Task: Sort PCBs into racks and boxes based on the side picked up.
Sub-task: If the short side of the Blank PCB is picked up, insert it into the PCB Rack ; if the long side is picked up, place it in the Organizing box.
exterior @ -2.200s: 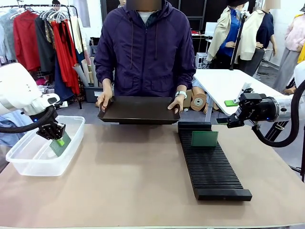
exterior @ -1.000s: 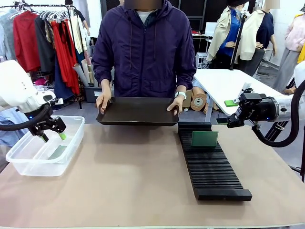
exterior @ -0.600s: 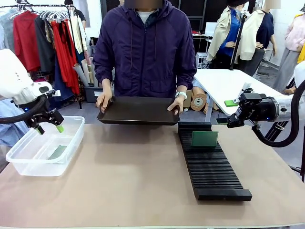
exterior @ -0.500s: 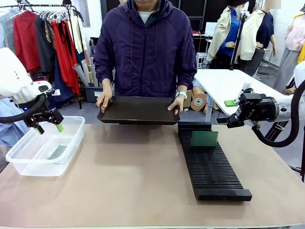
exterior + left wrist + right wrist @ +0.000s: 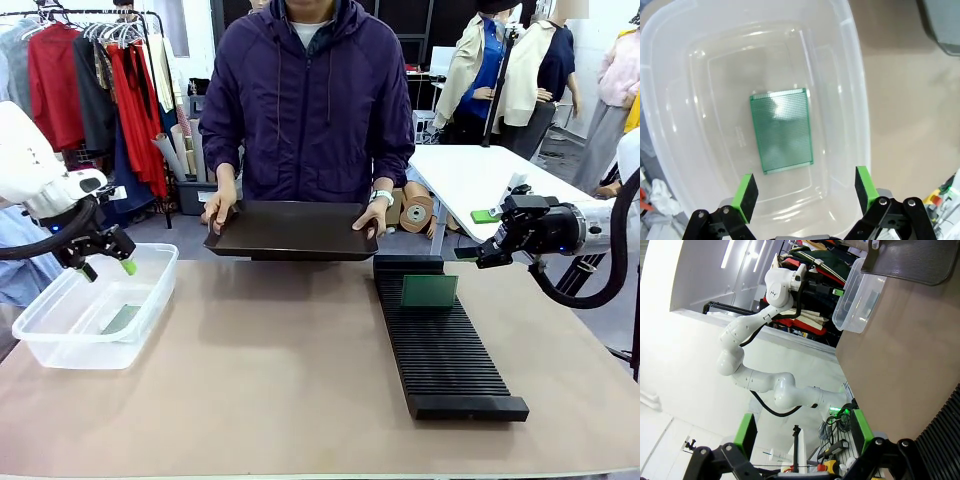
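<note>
Down in my left wrist view, a PCB [image 5: 782, 131] lies flat on the floor of the box [image 5: 670, 165], dotted light-green face up, near the middle and touching no wall. My left gripper [image 5: 804, 189] hangs above it, at its 6 o'clock in that view, jaws spread wide with nothing between the green pads [image 5: 745, 189].

From the front, that PCB [image 5: 121, 319] shows through the clear box [image 5: 150, 300], which sits at the table's 9 o'clock edge. My left gripper [image 5: 104, 269] hovers over the box, empty and wide open.

A second PCB [image 5: 429, 290] stands on edge in a slot near the far end of the rack [image 5: 445, 360], which runs from about 1 o'clock toward 5 o'clock on the table [image 5: 280, 380]. My right gripper [image 5: 468, 254] is held off the table at 2 o'clock of the rack's far end, clear of it; its jaws are parted as wide as they go and hold nothing, as my right wrist view shows with both pads [image 5: 745, 432] apart over open space.

At 12 o'clock the person's hands [image 5: 218, 207] grip a black tray [image 5: 290, 230] by its two short ends, held just above the table's far edge and just beside the rack's far end.
</note>
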You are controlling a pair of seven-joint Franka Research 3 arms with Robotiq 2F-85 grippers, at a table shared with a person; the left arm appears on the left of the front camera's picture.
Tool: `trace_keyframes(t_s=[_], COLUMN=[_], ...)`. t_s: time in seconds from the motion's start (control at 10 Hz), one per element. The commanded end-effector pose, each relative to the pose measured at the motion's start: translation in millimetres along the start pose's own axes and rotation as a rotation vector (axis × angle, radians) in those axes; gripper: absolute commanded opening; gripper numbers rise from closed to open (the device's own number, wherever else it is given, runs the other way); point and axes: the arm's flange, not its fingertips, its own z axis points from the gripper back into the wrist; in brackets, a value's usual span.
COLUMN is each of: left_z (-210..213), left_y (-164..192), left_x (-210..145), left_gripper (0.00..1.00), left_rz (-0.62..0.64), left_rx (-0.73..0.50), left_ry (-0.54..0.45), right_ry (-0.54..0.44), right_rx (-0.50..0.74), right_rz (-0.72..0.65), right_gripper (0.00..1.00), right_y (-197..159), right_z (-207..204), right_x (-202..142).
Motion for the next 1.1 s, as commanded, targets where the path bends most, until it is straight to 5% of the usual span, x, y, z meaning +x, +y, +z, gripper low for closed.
trace_keyframes(t_s=[0.0,0.4,0.8,1.0], left_z=[4,17,30,35], left_y=[4,7,16,19], left_x=[-6,-9,-12,-19], left_gripper=[1.00,1.00,1.00,1.00], left_rz=[-0.023,-0.038,-0.014,0.006], left_rx=[-0.109,-0.347,-0.774,-0.858], left_ry=[-0.037,-0.108,-0.235,-0.238], right_ry=[0.004,0.004,0.004,0.004], right_rx=[-0.012,-0.012,-0.012,-0.012], right_rz=[0.005,0.005,0.005,0.005], right_gripper=[1.00,1.00,1.00,1.00], right_y=[2,2,2,2], right_z=[-2,-2,-2,-2], right_x=[2,2,2,2])
